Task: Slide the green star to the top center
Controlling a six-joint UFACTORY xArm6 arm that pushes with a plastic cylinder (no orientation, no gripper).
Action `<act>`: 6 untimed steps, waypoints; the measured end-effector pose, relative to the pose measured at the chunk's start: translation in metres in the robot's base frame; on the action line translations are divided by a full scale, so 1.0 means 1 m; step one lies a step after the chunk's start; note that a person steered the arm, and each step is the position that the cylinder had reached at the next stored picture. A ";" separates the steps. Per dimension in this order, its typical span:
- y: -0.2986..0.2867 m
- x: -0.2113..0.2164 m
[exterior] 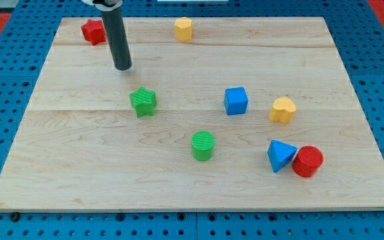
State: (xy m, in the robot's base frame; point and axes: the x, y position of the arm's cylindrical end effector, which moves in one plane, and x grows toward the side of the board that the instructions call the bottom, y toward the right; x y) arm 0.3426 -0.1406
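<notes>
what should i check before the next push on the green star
1. Green star in view and free of other blocks: ok.
2. My tip touching the star: not ok, it sits apart, toward the view's top and slightly left of it.
3. Tip on the side needed to push the star up: not ok, it is above the star, not below it.
4. Top centre spot free: cannot tell for sure; the yellow block sits close to it.
5. Route round the star: ok, the green cylinder and blue cube stand well off.
6. Red star out of the way: ok, at the top left corner.
</notes>
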 end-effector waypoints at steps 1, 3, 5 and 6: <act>-0.023 0.049; 0.011 0.106; 0.054 0.078; 0.050 0.083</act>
State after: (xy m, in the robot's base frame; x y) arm 0.4257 -0.0907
